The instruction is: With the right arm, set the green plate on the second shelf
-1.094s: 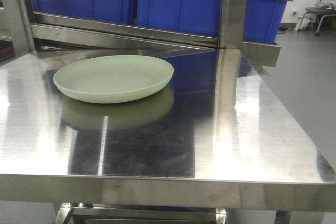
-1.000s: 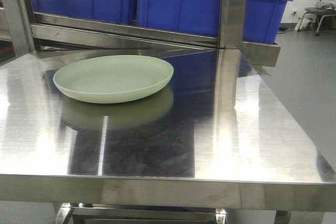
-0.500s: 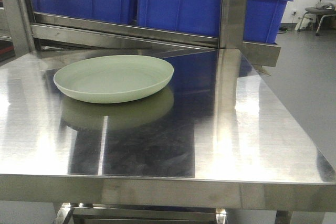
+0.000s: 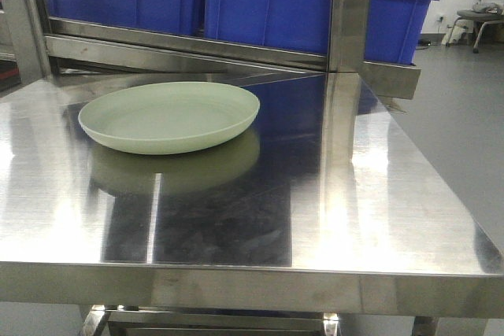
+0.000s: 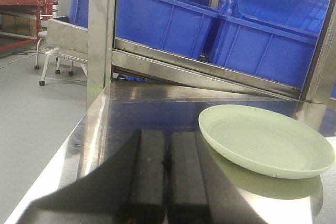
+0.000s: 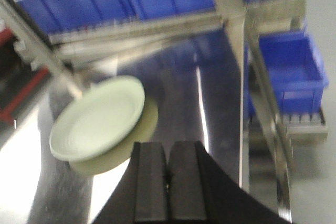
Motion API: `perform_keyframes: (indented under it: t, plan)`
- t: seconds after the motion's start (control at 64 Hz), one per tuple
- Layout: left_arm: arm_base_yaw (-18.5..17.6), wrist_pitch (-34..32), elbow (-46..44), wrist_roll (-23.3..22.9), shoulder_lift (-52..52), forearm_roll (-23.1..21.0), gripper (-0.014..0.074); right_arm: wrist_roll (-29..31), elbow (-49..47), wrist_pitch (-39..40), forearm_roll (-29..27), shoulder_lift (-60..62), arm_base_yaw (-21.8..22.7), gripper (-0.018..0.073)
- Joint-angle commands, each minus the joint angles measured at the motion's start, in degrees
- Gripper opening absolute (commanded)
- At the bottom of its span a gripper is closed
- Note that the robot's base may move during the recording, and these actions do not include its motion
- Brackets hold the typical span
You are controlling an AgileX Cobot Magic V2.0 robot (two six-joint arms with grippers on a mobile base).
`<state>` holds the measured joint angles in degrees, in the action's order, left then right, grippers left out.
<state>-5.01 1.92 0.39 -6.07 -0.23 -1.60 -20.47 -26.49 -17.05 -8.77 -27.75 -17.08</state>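
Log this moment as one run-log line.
green plate: flat on steel table, ungripped | right gripper: shut, empty, clear of plate | left gripper: shut, empty | blue bins: behind plate

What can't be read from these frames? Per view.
Front view: neither arm is in frame. The rack is cut off by the top edge, so shelf levels cannot be counted.
Right wrist view: blur softens the rim of the green plate. The right gripper is cut off by the bottom edge.
Left wrist view: the contents of the blue bins are hidden by their walls. The left gripper is likewise cut off below.

Front and left-wrist views low, right-wrist oblique, sharing green plate (image 4: 169,116)
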Motion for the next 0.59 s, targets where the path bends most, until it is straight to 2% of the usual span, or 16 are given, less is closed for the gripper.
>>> perform_keyframes:
  t: [0.0, 0.094, 0.156, 0.312, 0.422, 0.469, 0.578]
  plan:
    - [-0.17, -5.14, 2.34, -0.19, -0.93, -0.47, 0.0130, 0.18, -5.75, 6.38, 0.91, -10.99, -2.87, 0.0061]
    - [-0.17, -5.14, 2.34, -0.19, -0.93, -0.47, 0.0130, 0.18, -9.52, 13.27, 2.72, -20.69, -3.70, 0.0060]
    - [-0.17, -5.14, 2.34, -0.19, -0.93, -0.47, 0.0130, 0.18, -12.82, 15.07, 3.16, -27.41, -3.56, 0.0060]
    - [-0.17, -5.14, 2.34, -0.19, -0.93, -0.47, 0.0130, 0.70, -23.39, 9.47, 4.57, -42.29, -3.63, 0.0060]
    - [-0.17, -5.14, 2.34, -0.19, -0.93, -0.47, 0.0130, 2.05, -29.48, 8.50, 5.29, -49.47, -3.76, 0.0071]
    - [-0.17, -5.14, 2.34, -0.19, -0.93, -0.47, 0.0130, 2.57, -32.53, 7.33, 5.29, -52.04, -3.76, 0.0110]
    - [-0.17, -5.14, 2.34, -0.19, -0.93, -0.47, 0.0130, 2.56, -38.34, 4.59, 5.29, -57.45, -4.54, 0.0286]
